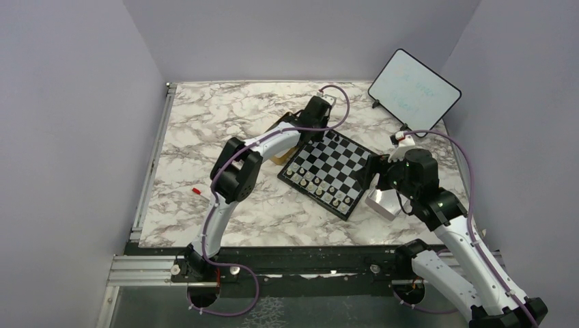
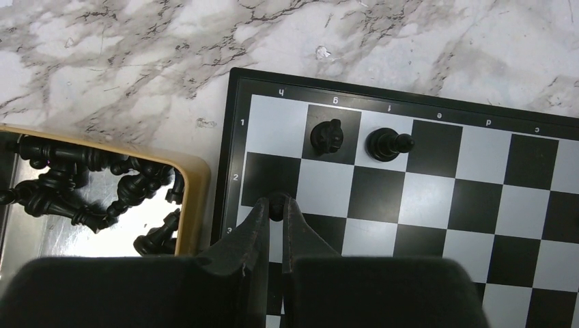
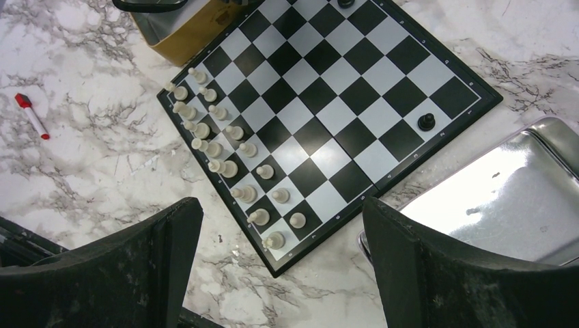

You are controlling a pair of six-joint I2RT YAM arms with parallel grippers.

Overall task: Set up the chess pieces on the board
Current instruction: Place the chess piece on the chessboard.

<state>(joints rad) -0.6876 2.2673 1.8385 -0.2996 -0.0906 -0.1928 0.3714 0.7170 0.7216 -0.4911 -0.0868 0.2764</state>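
Observation:
The board (image 1: 341, 164) lies on the marble table. Pale chess pieces (image 3: 225, 147) fill two rows along its near-left edge. In the left wrist view, two black chess pieces (image 2: 326, 135) (image 2: 386, 144) stand on the first row near the board's corner. My left gripper (image 2: 276, 203) is shut on a small black piece (image 2: 276, 202) above the second-row squares by the board's edge. Another black piece (image 3: 427, 121) stands alone near the right corner. My right gripper (image 3: 278, 208) hangs wide open above the board's right edge, holding nothing.
A gold tin (image 2: 194, 179) with several black pieces (image 2: 68, 184) sits against the board's left edge. A shiny metal tray (image 3: 505, 198) lies right of the board. A red marker (image 1: 196, 192) lies to the left, and a white tablet (image 1: 414, 91) leans at the back right.

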